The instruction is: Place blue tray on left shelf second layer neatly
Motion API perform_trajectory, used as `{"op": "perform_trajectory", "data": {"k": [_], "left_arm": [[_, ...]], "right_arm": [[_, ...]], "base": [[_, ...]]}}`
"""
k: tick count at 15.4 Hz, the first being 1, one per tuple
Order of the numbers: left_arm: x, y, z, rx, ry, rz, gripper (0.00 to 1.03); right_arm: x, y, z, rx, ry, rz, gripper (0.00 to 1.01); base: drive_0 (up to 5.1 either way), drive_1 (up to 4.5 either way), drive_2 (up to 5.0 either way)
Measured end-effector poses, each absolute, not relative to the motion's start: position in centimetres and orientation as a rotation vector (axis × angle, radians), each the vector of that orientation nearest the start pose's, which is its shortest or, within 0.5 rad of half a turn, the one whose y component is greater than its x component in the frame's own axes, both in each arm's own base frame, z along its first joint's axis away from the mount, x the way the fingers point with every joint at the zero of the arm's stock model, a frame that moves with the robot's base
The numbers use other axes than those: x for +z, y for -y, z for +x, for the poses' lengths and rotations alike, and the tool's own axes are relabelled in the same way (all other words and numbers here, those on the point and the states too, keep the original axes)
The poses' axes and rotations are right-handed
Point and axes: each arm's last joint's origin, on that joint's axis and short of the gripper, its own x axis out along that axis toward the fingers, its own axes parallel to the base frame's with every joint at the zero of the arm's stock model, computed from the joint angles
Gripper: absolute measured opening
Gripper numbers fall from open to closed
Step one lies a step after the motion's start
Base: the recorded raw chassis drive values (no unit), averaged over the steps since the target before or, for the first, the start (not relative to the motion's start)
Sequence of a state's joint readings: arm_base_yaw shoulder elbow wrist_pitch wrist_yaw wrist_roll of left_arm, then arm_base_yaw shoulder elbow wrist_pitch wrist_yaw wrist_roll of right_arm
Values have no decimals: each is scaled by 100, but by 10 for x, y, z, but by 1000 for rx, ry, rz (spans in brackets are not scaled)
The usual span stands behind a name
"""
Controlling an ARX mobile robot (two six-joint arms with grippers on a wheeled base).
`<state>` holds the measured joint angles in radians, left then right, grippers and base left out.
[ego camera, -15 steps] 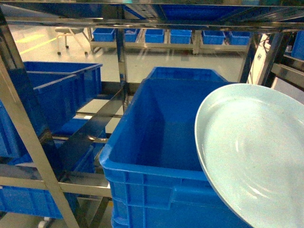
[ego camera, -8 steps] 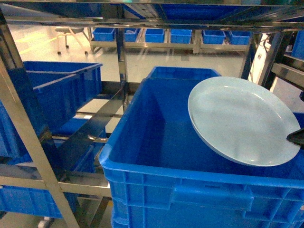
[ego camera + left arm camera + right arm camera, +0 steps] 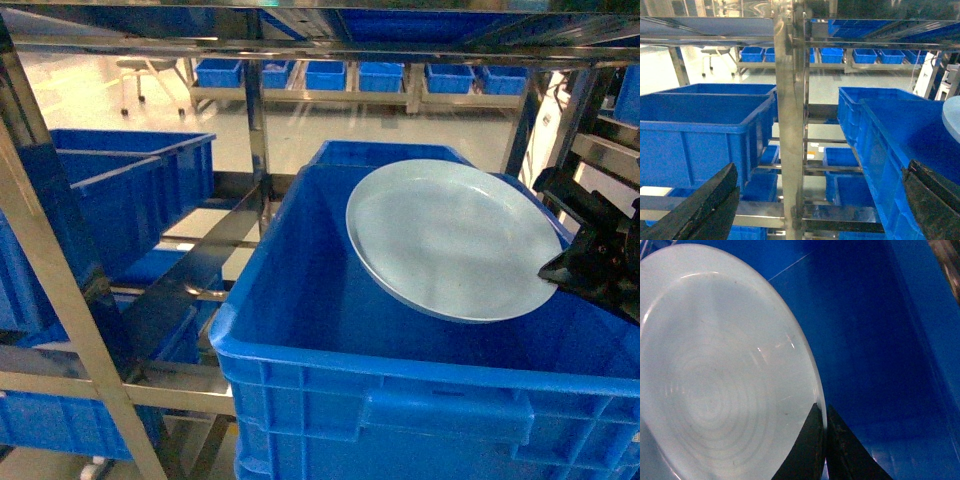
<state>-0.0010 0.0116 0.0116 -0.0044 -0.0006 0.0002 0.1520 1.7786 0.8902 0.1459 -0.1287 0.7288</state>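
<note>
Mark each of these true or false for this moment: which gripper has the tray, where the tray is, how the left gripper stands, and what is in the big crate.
1. The right gripper is pinching the rim of the blue tray. True.
2. The tray lies flat on the floor of the big blue crate. False: it is held tilted over the crate's open top.
3. The left gripper is shut on a crate. False: its jaws stand wide open, holding nothing.
4. The steel shelf carries blue crates on more than one level. True.
5. The big crate is full of parts. False: the visible inside is bare.
</note>
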Motion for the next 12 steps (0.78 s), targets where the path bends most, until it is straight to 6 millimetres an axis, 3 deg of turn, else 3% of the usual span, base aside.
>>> {"op": "perform_trajectory", "data": {"k": [1,3,6,9,11,12], "left_arm": [[166,0,98,-1,-5,1,98],[166,0,98,-1,-4,1,98],[166,0,98,0,-4,1,98],[166,0,98,-1,-4,1,98],[166,0,98,0,-4,0,98],[166,0,98,-1,-4,1,98]], "right_arm": [[142,-58,344,-24,-788,666,3],[143,-58,345,22,-769,667,17],[167,-42,310,188,-745,709,47],[186,-21,246,298,-816,746,72],[179,14,168,247,-846,707,99],[173,28,138,188,-821,653,98]], "base": [[0,0,0],[0,0,0],[0,0,0],[0,0,0],[0,0,0],[0,0,0]]}}
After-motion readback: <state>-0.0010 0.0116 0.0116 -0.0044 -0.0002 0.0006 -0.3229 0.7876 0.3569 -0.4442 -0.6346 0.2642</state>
